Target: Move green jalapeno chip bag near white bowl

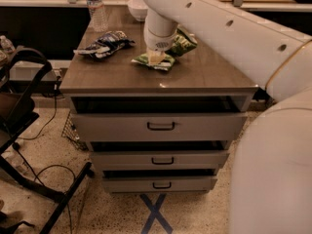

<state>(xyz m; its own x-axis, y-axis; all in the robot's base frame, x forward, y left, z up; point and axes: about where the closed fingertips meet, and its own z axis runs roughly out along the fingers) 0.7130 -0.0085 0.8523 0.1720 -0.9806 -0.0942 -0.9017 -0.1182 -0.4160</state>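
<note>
The green jalapeno chip bag (181,42) lies creased on the wooden tabletop, right of centre, its near end under my gripper. My gripper (156,58) points straight down onto that near end and is shut on it, the bag still lying on the table surface. The white bowl (137,7) stands at the back of the table, behind the gripper and a little left. The arm's wrist hides the middle of the bag.
A dark blue-and-white snack bag (103,44) lies on the table's left half. A clear water bottle (96,8) stands at the back left. The wooden table (122,79) tops three drawers. A black chair frame (24,111) stands at the left.
</note>
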